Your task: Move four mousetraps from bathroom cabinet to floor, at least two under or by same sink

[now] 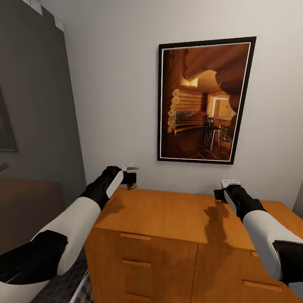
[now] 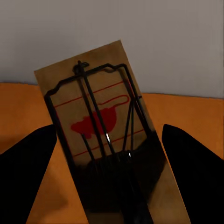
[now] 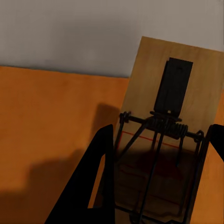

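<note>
With a mousetrap (image 2: pixel 105 135) pinched in the left gripper (image 2: pixel 109 154) and another mousetrap (image 3: pixel 165 140) pinched in the right gripper (image 3: pixel 158 172), both raised above the cabinet (image 1: pixel 168 214) top, the robot should keep each grip firm while turning toward the floor.

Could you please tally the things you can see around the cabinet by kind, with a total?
Mousetraps: 2, one in the left gripper, one in the right gripper
Cabinet: 1
Framed picture: 1
Total: 4
</note>
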Motion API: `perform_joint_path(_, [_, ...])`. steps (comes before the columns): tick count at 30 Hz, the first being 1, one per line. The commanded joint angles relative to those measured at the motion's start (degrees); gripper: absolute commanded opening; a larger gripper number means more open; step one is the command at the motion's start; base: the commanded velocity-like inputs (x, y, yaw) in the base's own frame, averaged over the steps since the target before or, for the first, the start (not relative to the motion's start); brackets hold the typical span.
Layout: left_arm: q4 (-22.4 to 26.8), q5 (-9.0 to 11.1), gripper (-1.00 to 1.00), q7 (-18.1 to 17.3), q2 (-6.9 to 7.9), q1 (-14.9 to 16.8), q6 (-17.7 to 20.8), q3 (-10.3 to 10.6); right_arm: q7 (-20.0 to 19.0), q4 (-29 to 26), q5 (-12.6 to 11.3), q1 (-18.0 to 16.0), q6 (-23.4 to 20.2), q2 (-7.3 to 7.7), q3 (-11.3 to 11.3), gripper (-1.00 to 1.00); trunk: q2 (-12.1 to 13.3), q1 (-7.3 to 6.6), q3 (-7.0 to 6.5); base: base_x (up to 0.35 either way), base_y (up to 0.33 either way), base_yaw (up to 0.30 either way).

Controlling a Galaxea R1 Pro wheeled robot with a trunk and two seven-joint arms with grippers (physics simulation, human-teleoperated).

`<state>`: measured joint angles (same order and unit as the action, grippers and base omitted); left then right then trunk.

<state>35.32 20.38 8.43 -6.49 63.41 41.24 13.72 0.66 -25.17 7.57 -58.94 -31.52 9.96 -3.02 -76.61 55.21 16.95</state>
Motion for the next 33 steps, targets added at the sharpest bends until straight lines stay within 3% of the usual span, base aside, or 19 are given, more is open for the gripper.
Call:
perform_joint_path(1, [-1.1, -0.8, -1.0, 0.0, -0.08, 0.0, -1.3, 0.4, -0.2, 0.9, 0.6, 0.0, 1.0, -0.01, -0.3, -1.0, 0.0, 0.0, 0.07, 0.0, 0.0, 0.0])
perform_joint_path(7, [-3.4, -5.3, -1.0, -4.5, -0.47, 0.0, -4.6, 1.1, -0.3, 2.7, 0.5, 0.0, 3.8, 0.19, -0.4, -1.0, 0.0, 0.0, 0.07, 0.0, 0.0, 0.0])
perform_joint_path(11, [-3.2, -6.3, -1.0, -5.8, -0.5, 0.0, -5.0, 1.2, -0.5, 3.0, 0.5, 0.0, 4.1, 0.29, -0.4, -1.0, 0.0, 0.0, 0.07, 0.0, 0.0, 0.0])
perform_joint_path(29, [-2.9, -6.7, -1.0, -5.8, -0.54, 0.0, -5.0, 1.1, -1.2, 3.3, 0.3, 0.0, 4.0, 0.32, -0.4, -1.0, 0.0, 0.0, 0.07, 0.0, 0.0, 0.0])
perform_joint_path(33, [-4.2, -5.6, -1.0, -5.7, 0.72, -0.2, -6.3, 0.5, -0.7, 4.6, 0.5, 0.0, 4.5, -0.11, -0.4, -1.0, 0.0, 0.0, 0.07, 0.0, 0.0, 0.0])
